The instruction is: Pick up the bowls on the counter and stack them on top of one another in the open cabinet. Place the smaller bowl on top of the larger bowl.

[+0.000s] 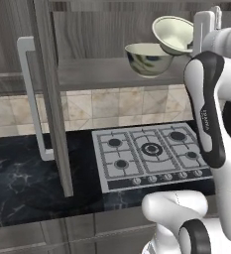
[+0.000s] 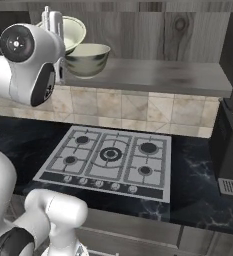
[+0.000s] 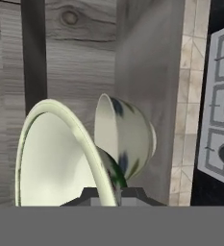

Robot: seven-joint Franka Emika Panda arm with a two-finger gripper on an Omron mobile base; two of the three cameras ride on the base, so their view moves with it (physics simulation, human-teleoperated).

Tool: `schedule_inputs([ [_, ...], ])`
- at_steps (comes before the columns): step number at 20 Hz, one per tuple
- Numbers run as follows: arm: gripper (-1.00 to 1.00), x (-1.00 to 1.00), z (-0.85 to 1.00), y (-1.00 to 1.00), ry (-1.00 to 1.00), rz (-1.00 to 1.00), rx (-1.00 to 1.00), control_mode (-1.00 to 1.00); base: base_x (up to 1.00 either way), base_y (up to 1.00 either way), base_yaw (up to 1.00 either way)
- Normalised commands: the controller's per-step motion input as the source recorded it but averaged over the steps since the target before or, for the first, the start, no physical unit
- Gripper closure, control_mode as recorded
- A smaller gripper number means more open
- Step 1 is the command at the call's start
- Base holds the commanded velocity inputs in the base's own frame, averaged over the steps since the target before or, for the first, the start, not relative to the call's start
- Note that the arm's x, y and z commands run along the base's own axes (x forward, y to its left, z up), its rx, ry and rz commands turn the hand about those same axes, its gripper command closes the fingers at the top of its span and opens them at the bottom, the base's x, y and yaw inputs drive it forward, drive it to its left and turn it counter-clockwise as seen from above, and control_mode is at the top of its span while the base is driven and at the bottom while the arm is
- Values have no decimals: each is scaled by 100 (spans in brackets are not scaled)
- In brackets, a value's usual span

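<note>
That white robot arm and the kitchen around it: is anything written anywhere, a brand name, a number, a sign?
Small dark lettering runs down the white robot arm beside its dark stripe in the left base view: too small and blurred to read.
Hob knobs: no markings can be made out.
Bowls, cabinet, counter: no text.

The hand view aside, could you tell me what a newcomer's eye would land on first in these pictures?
Probably the bowl held tilted on its side in the shut gripper, up at the open cabinet. Just below and beside it, a second bowl with painted leaf-like strokes stands upright on the cabinet's grey shelf. Under them lies the steel gas hob, set in the black marble-look counter.
</note>
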Motion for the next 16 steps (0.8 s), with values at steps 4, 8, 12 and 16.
schedule_inputs([
  [4, 100, 30, 0, 6, -1, 0, 0, -100, 0, 0, 0],
  [8, 100, 28, -2, 5, -3, 1, 0, -100, 0, 0, 0],
  [12, 100, 20, -12, 0, -5, 3, 0, -100, 0, 0, 0],
  [16, 100, 17, -16, 0, -4, 3, 0, -100, 0, 0, 0],
])
